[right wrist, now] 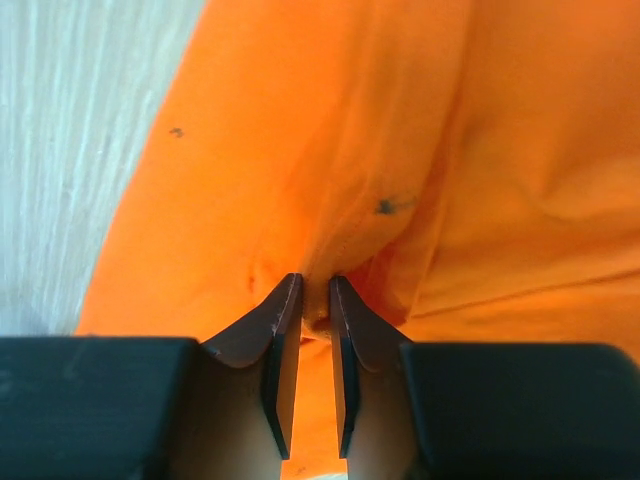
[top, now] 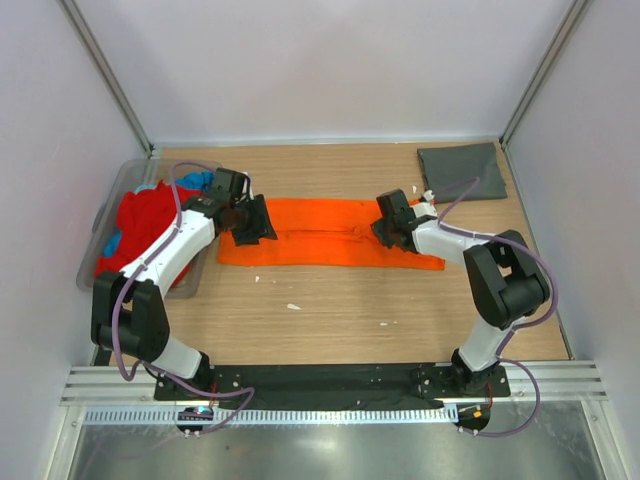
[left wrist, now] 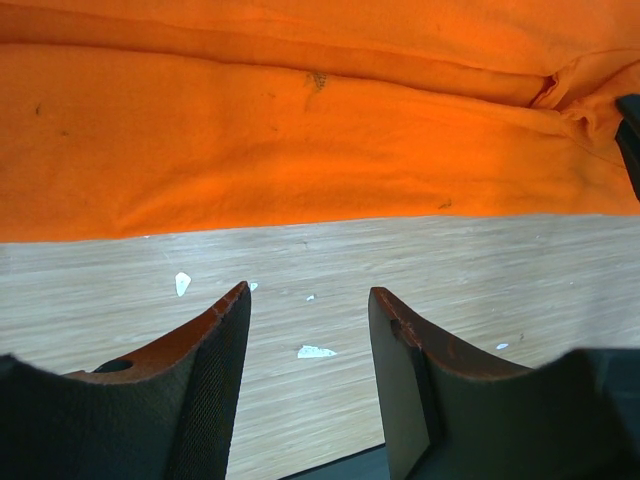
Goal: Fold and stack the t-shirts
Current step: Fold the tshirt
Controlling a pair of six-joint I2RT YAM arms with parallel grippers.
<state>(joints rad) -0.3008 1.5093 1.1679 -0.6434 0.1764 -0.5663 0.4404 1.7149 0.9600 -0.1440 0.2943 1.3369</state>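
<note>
The orange t-shirt (top: pixel 320 245) lies folded into a long strip across the middle of the table; it fills the top of the left wrist view (left wrist: pixel 300 130) and the right wrist view (right wrist: pixel 400 150). My left gripper (top: pixel 255 222) is open and empty at the strip's left end, its jaws over bare wood (left wrist: pixel 310 300). My right gripper (top: pixel 385 228) is shut on a fold of the orange t-shirt near its right end (right wrist: pixel 316 295). A folded dark grey t-shirt (top: pixel 462 170) lies at the back right. Red (top: pixel 145 225) and blue (top: pixel 197 181) t-shirts lie bunched in the tub.
A clear plastic tub (top: pixel 100 222) stands at the left edge of the table. White walls and metal frame posts close in the back and sides. Small white flecks (left wrist: pixel 315 351) dot the wood.
</note>
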